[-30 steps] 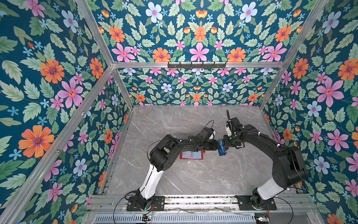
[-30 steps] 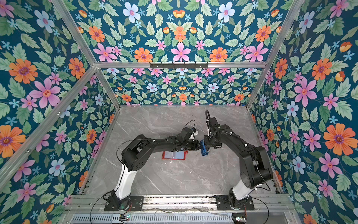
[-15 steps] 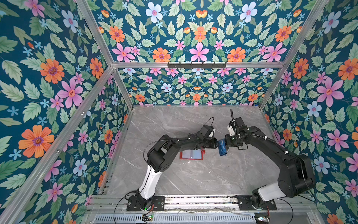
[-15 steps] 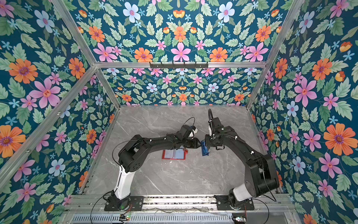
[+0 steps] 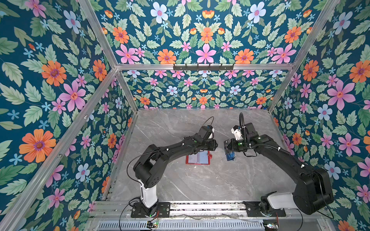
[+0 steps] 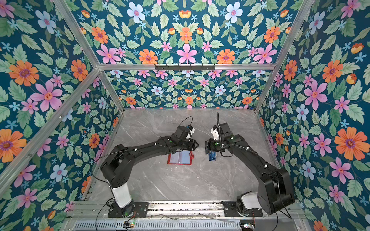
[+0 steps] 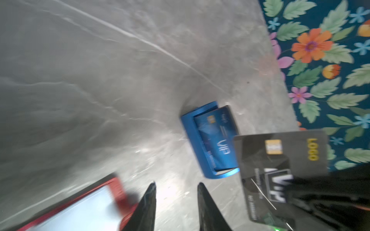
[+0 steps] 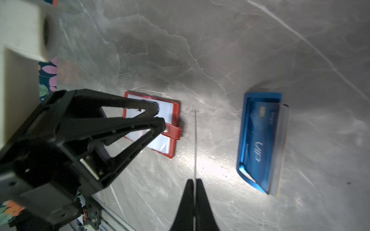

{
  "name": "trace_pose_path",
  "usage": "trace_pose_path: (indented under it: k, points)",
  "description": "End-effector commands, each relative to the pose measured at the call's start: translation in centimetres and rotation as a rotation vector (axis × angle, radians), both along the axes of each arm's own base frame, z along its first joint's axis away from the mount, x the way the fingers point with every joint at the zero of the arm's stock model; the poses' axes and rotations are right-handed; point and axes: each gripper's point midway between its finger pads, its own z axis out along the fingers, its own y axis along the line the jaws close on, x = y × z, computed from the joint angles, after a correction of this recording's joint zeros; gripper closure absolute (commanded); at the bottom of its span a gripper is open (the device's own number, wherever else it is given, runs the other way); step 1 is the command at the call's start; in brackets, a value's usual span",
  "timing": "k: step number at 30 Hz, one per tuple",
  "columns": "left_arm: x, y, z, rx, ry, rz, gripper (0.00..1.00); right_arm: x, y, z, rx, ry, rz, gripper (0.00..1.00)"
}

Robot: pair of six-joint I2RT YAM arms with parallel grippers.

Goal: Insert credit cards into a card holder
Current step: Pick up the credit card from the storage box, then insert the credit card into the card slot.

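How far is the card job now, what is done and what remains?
Done: the holder lies open; whether it has cards inside I cannot tell. In hand: the right gripper pinches a dark card; the left gripper is open, empty. To do: insert that card, then the blue card in the tray.

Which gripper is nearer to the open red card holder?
Left. The left gripper hangs open above the snap-tab edge of the card holder; the right gripper, shut on a dark card, is farther off, above the blue tray.
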Motion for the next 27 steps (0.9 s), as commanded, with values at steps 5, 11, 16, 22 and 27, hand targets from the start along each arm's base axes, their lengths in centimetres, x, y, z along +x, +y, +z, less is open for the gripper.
trace_pose_path:
  k: [5, 11, 16, 22, 27]
  points:
    - [0.1, 8.8, -1.1, 0.101, -0.009, 0.136, 0.64, 0.5, 4.2, 0.2, 0.125, -0.001, 0.049, 1.0]
    - [-0.7, 14.5, -2.6, 0.112, 0.024, 0.226, 0.64, 0.4, 6.4, -0.8, 0.187, 0.038, 0.074, 1.0]
    - [-1.7, 16.3, -4.4, 0.079, 0.069, 0.241, 0.64, 0.1, 8.5, -1.9, 0.221, 0.072, 0.102, 1.0]
    - [-2.0, 16.7, -6.5, 0.046, 0.115, 0.251, 0.65, 0.1, 10.8, -3.3, 0.265, 0.113, 0.116, 1.0]
    - [-1.9, 16.3, -7.5, 0.002, 0.133, 0.26, 0.65, 0.1, 11.8, -5.5, 0.253, 0.16, 0.116, 1.0]
